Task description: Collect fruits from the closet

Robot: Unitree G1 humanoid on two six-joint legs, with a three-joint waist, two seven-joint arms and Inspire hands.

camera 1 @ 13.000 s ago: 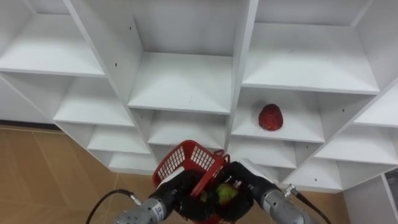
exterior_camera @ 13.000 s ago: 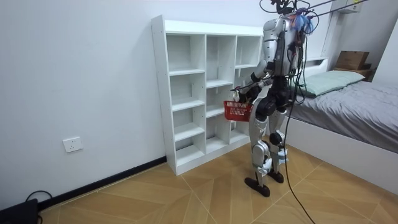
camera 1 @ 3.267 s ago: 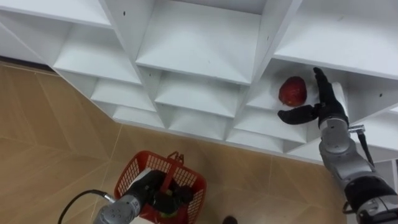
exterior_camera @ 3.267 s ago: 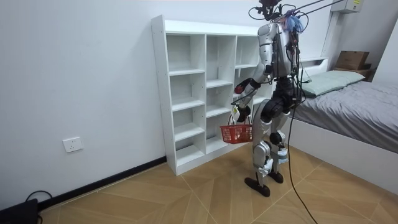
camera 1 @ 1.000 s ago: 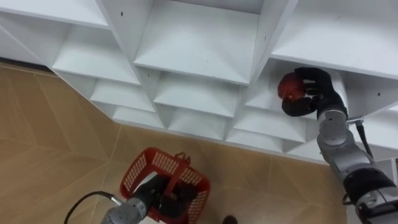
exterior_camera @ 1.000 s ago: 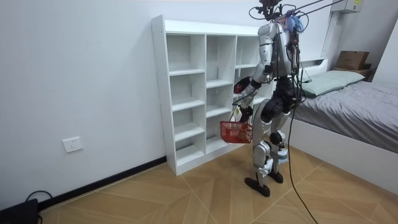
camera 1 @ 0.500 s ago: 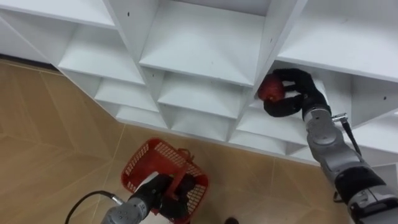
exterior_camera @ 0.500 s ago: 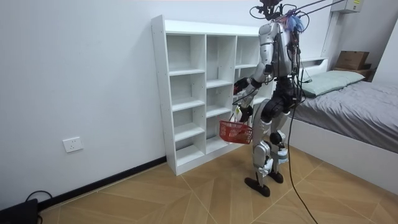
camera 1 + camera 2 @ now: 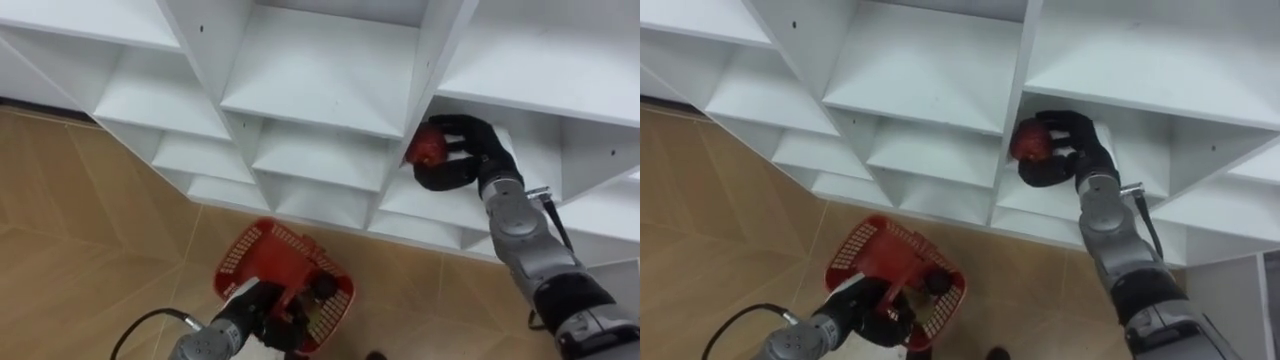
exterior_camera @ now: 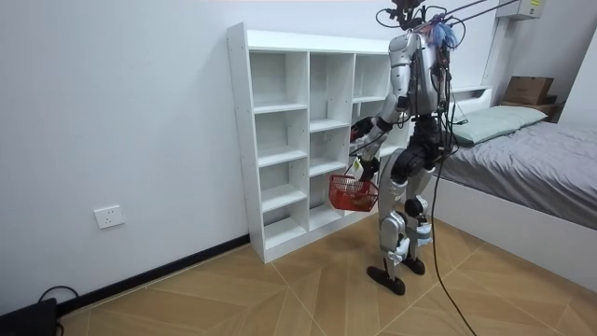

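The red basket point(image 9: 285, 283), a plastic mesh one, hangs low over the wooden floor point(image 9: 80, 210) in front of the white closet point(image 9: 320, 70), tipped to one side. The left robot hand point(image 9: 262, 312) is curled round its handle from below. Something dark lies inside the basket, but the hand and the mesh hide most of it, and what it is cannot be made out. The closet's other compartments in the eye views hold nothing. The red fruit point(image 9: 428, 147) is at the front edge of a compartment in the closet's second column from the right, just beside the upright divider. The right robot hand point(image 9: 465, 157) is clamped on it, its dark fingers wrapped over the top and the thumb underneath. Whether the fruit touches the shelf board cannot be told. In the room view the robot stands upright close to that column, with a bed point(image 10: 522, 140) behind it on the room view's right.
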